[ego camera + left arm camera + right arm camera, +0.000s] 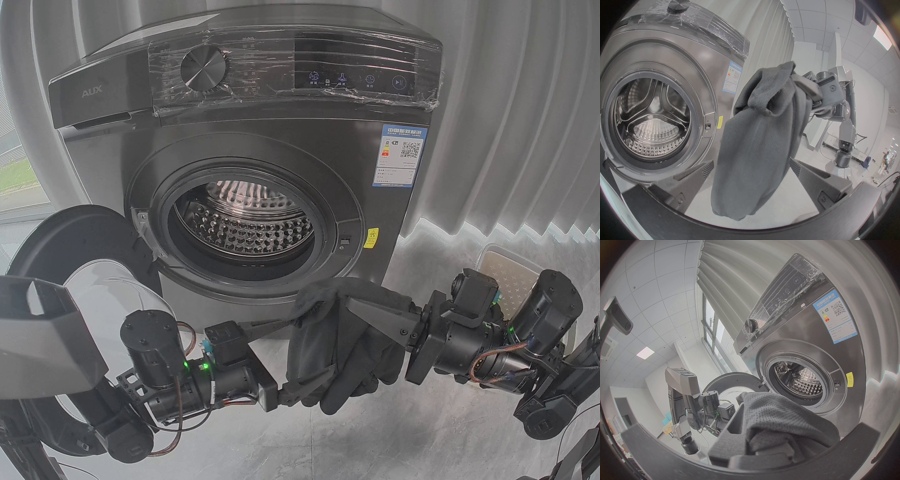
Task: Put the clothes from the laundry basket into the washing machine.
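1. Right gripper [359,319] clamps the dark garment [337,356], which hangs before the washing machine [250,150], below its drum [244,219].
2. Left gripper [307,353] is spread wide around the cloth, not gripping.
3. Step in hand: loading. Next: raise it and push it into the drum.

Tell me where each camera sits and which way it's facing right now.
Head: high on the robot, looking forward and down at the washer; both arms show, left gripper and right gripper at the garment.
Left wrist: on the left arm, facing the right gripper past the garment; own open fingers flank it.
Right wrist: on the right arm, facing the drum and left gripper; own fingers hold the garment.
Shared: every view shows garment and drum.
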Robot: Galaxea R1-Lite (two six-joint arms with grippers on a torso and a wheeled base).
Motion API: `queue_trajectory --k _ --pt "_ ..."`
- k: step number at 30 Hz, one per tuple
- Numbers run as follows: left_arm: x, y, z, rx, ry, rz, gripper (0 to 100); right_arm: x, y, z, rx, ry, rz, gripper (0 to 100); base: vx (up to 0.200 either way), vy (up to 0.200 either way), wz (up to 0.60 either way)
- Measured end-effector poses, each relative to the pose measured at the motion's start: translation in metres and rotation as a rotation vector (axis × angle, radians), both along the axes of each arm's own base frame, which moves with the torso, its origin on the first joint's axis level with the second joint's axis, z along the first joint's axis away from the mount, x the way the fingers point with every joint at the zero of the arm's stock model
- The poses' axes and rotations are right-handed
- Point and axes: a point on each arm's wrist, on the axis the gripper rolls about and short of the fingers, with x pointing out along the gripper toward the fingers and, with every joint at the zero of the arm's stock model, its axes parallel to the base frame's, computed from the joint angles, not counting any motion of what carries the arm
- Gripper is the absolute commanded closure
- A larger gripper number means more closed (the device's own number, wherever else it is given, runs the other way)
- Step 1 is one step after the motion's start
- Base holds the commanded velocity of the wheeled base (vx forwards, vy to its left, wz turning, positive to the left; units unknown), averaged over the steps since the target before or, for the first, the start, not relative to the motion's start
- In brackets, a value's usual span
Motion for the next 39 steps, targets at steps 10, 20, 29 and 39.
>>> queue_trajectory --k 10,20,29,39 --pt "0.016 -0.035 -0.014 -0.009 -0.009 -0.03 0 -0.003 0.005 0.0 0.001 0.002 0.009 100 0.0 0.0 0.0" --pt "0.022 -0.047 -0.027 -0.003 0.009 -0.036 100 -0.006 0.009 0.001 0.009 0.002 0.001 100 0.0 0.0 0.0" --pt "0.022 -0.046 -0.026 -0.006 0.011 -0.03 100 -0.001 0.006 0.004 0.019 -0.008 -0.02 100 0.0 0.0 0.0" --pt "0.008 -0.037 -0.004 -0.038 -0.016 -0.037 100 0.022 -0.007 0.006 0.032 -0.021 -0.109 100 0.0 0.0 0.0"
